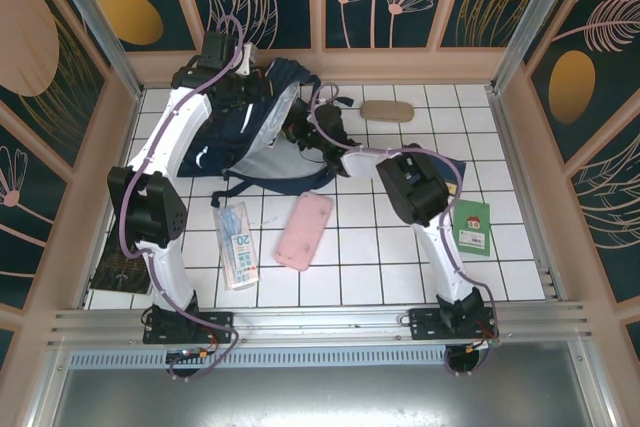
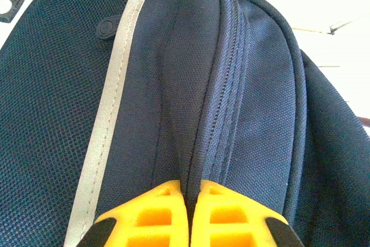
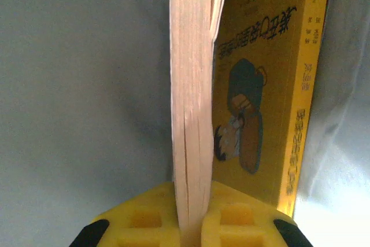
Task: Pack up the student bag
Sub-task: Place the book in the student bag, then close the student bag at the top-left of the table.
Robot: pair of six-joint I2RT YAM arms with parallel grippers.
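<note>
- Two claws, two jobs here. The left claw (image 2: 189, 203) is pressed tight on a ridge of navy fabric just beside the zipper (image 2: 222, 96) of the student bag (image 1: 250, 132). My read is that it's holding the mouth up and open so the other arm has room.
- Bag location: far left-centre of the tabletop (image 1: 380, 267), with its pale lining turned toward the right arm.
- Over to the right claw (image 3: 193, 218): nearly closed, pinching the page block of a thin book (image 3: 263, 85). The book is held on edge, with a separate, closed yellow book off to one side of the pages.
- Grey lining on both sides of the held book suggests it's already inside the opening. Going in edge-on looks like the sensible way to slide it down.
- Waiting on the tiles are a pink case (image 1: 304, 230), a beige case (image 1: 386, 111), a green booklet (image 1: 471, 227) and a clear packet (image 1: 236, 247). None is in the bag yet, so plenty of packing looks to be left.
</note>
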